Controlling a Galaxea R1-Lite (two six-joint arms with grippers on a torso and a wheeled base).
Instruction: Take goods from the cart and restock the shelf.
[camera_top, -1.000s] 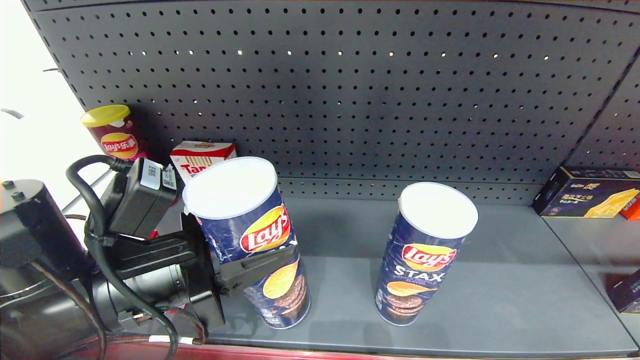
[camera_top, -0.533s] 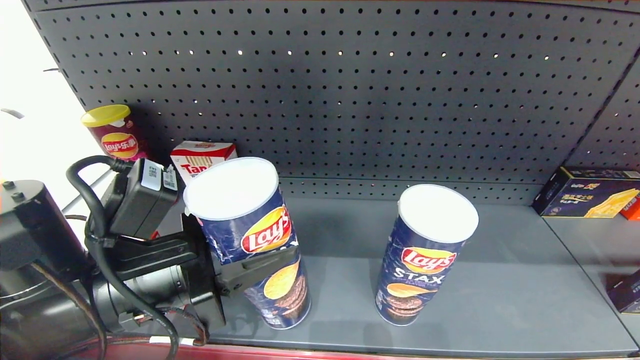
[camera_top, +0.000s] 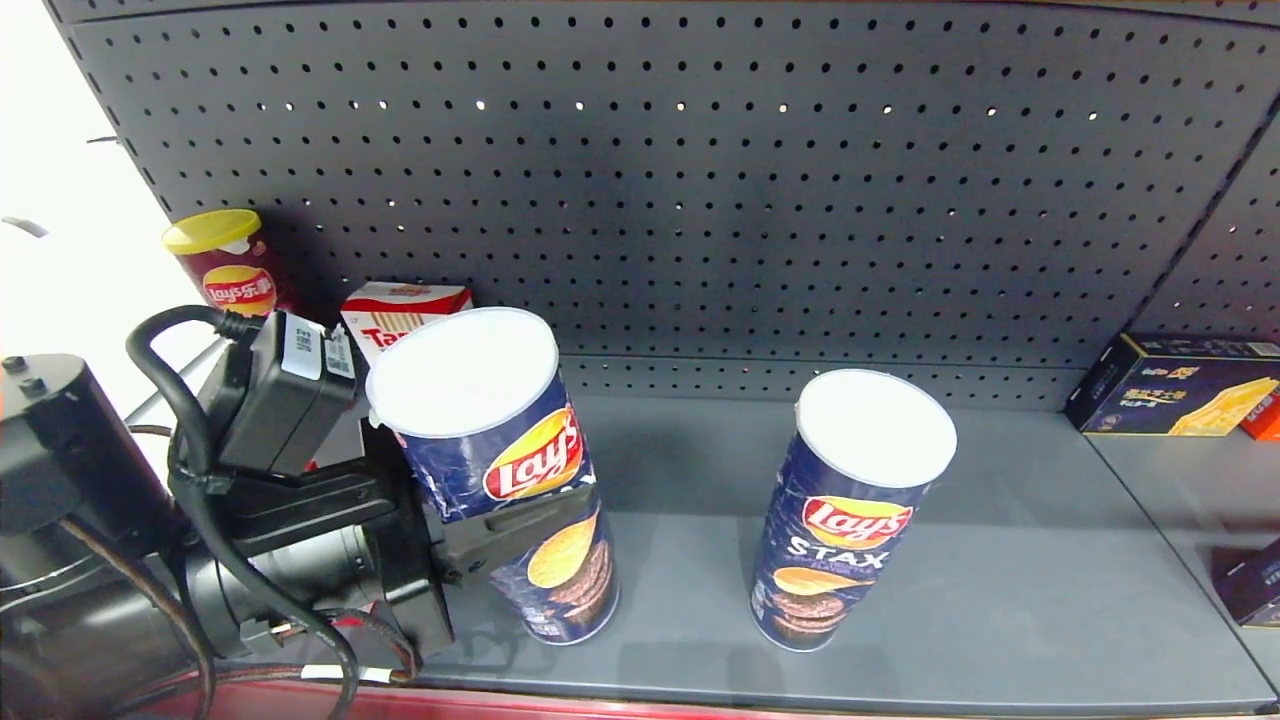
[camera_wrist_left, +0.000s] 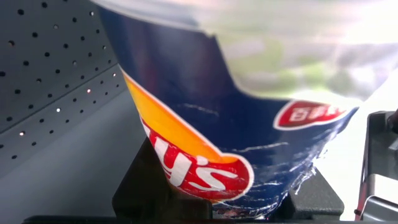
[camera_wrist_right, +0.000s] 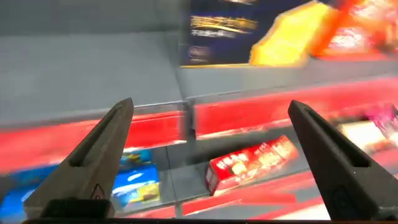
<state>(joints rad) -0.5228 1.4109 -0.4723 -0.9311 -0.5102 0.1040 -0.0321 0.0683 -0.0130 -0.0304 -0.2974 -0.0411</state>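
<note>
The shelf (camera_top: 1010, 590) is lit softly from above and in front. Faint shadows are thrown on the pegboard (camera_top: 760, 200), and small lights are seen through its holes. The head view's left edge is washed out white. Glare is seen beyond the held chip can (camera_wrist_left: 205, 124).

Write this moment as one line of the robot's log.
left pincer: shut on blue chips can, tilted at shelf front | second blue chips can: upright, apart on its right | right pincer: open, empty

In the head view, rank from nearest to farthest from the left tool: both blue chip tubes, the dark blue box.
1. White-lidded blue chip tube, inside the left tool.
2. Matching blue chip tube, standing mid-shelf.
3. Dark blue cardboard box, far right.
</note>
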